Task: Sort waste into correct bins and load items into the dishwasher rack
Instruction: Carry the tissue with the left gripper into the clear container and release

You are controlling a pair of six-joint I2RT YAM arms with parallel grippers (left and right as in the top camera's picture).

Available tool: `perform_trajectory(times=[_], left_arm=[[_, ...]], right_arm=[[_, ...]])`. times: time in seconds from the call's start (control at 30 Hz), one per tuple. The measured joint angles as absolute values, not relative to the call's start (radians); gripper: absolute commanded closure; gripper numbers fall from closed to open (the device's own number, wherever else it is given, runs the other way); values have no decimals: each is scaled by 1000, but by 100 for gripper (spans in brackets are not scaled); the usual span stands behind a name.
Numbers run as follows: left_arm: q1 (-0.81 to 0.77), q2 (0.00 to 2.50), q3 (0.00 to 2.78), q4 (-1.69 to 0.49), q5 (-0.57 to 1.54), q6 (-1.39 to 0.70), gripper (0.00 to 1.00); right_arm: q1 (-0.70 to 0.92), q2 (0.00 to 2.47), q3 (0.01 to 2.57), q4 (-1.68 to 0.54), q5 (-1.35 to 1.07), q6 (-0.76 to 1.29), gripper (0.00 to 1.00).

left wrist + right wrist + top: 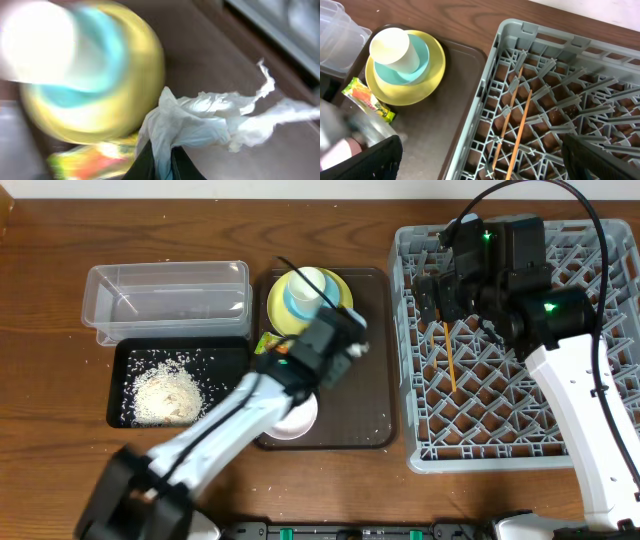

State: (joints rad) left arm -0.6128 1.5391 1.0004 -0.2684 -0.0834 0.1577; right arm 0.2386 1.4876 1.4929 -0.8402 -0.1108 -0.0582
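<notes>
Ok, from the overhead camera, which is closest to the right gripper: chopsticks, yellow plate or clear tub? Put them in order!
From the right gripper:
1. chopsticks, in the rack right beside it.
2. yellow plate, on the brown tray.
3. clear tub, beyond the tray.

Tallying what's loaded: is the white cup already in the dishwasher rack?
No, the white cup sits in the blue bowl on the yellow plate, outside the dishwasher rack.

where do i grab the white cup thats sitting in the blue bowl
Take the white cup by its upper wall, coming straight down from above. It stands in the light blue bowl on the yellow plate, so its base sits below the bowl's rim and only the top is free.
</notes>
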Motion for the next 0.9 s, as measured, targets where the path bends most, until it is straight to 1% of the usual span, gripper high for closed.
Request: perform_trajectory(times=[0.17, 0.23, 0.37, 0.47, 0.5, 0.67, 0.7, 0.73, 0.77, 0.8, 0.87, 0.9], left_arm=[[-467, 1438, 1003, -210, -127, 111, 90], [-380, 1430, 1004, -183, -141, 67, 89], [-221, 1452, 1004, -136, -157, -27, 83], [-121, 1485, 1004, -98, -150, -86, 83], [-93, 1497, 1004, -91, -141, -102, 79], [14, 1572, 1004, -54, -76, -139, 77], [25, 1586, 1004, -48, -66, -142, 74], [35, 1601, 1004, -43, -55, -147, 68], [41, 1612, 1004, -41, -47, -147, 51], [45, 1619, 1004, -42, -43, -152, 42], [48, 1628, 1004, -42, -29, -155, 34], [48, 1628, 1004, -42, -25, -159, 32]], right_arm=[[239, 1488, 1493, -840, -111, -58, 1], [239, 1488, 1493, -840, -111, -58, 1], [239, 1488, 1493, -840, -111, -58, 1], [239, 1488, 1493, -840, -111, -58, 1], [239, 1488, 1493, -840, -111, -58, 1], [239, 1488, 1493, -840, -111, -58, 1], [239, 1488, 1493, -840, -111, -58, 1], [239, 1488, 1493, -840, -111, -58, 1], [239, 1488, 1493, -840, -111, -58, 1], [239, 1488, 1493, -840, -111, -58, 1], [239, 1488, 1493, -840, -111, -58, 1], [239, 1488, 1493, -840, -111, -58, 1]])
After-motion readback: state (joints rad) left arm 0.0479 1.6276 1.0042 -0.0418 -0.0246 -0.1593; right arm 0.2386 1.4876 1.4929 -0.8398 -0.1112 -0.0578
